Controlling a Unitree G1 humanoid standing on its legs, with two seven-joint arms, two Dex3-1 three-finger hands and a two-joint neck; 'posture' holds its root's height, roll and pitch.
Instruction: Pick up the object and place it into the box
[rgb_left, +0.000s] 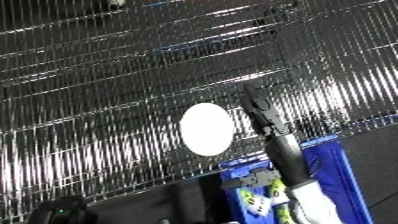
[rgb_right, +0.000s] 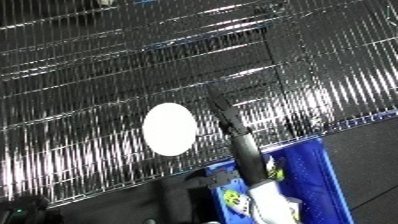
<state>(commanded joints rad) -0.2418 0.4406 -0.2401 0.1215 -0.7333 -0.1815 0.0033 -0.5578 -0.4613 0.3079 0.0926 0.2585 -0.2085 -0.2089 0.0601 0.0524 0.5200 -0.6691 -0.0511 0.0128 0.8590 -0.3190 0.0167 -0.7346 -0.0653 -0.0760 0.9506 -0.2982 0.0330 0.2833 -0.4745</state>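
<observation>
A flat white oval object (rgb_left: 207, 128) lies on a shiny wire-grid shelf (rgb_left: 107, 100). My right hand (rgb_left: 266, 117) reaches up from the lower right on its white and silver forearm (rgb_left: 306, 200). Its black fingers are stretched out straight just beside the object's right edge and close to it; I cannot tell whether they touch. Nothing is held in it. The blue bin (rgb_left: 342, 165) sits below the shelf at the lower right, partly hidden behind my forearm, with small yellow and white items (rgb_right: 233, 197) inside. My left hand does not show.
The wire shelf fills most of both views, tilted, with its front edge running from lower left to right. A dark floor lies beneath it. A dark rounded shape (rgb_left: 58, 212) sits in the lower left corner.
</observation>
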